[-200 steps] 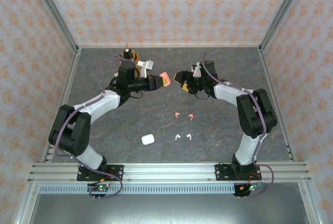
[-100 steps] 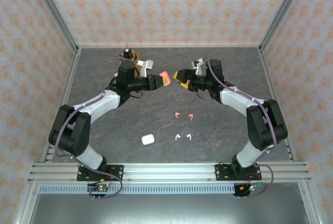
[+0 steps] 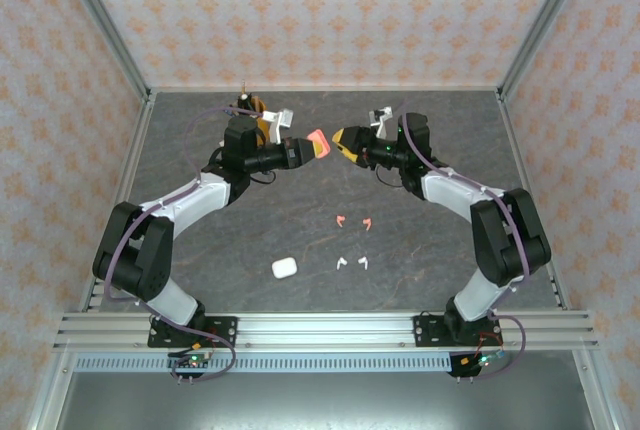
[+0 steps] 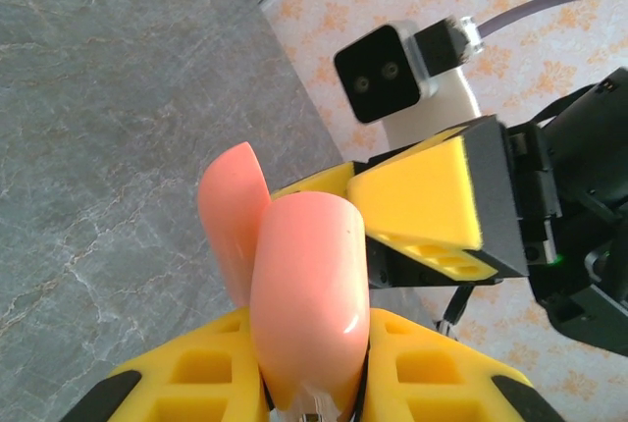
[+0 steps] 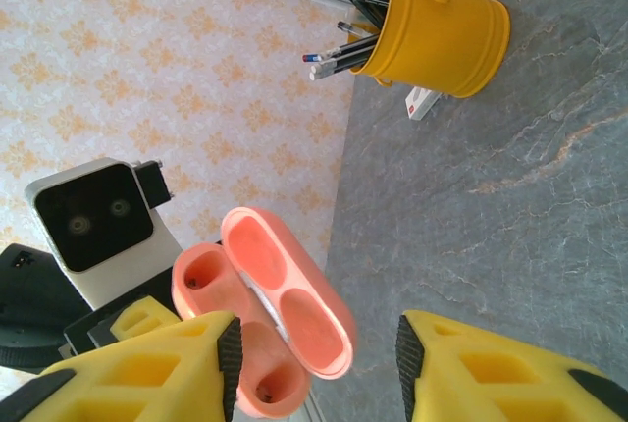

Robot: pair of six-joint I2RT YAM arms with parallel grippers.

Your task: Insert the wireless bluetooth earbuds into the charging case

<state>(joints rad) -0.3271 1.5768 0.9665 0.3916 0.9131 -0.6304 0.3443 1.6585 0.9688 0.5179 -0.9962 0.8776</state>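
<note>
My left gripper [image 3: 303,149] is shut on the body of a salmon-pink charging case [image 3: 317,142], held above the table's back middle with its lid open. In the left wrist view the case [image 4: 309,304] stands up between the yellow fingers [image 4: 196,383]. My right gripper [image 3: 345,140] faces it, open, its jaws still short of the case [image 5: 265,314]. A gap remains between the case and both pads. Both sockets look empty. Two pink earbuds [image 3: 341,220] [image 3: 368,223] and two white earbuds [image 3: 341,263] [image 3: 362,262] lie on the table.
A shut white case [image 3: 284,267] lies near the front, left of the white earbuds. A yellow cup of pens [image 5: 437,29] stands at the back left behind the left gripper [image 3: 252,108]. Metal posts and patterned walls bound the grey table [image 3: 450,130].
My right gripper has risen, and its jaws have narrowed. The left gripper has shifted slightly toward the back with the case.
</note>
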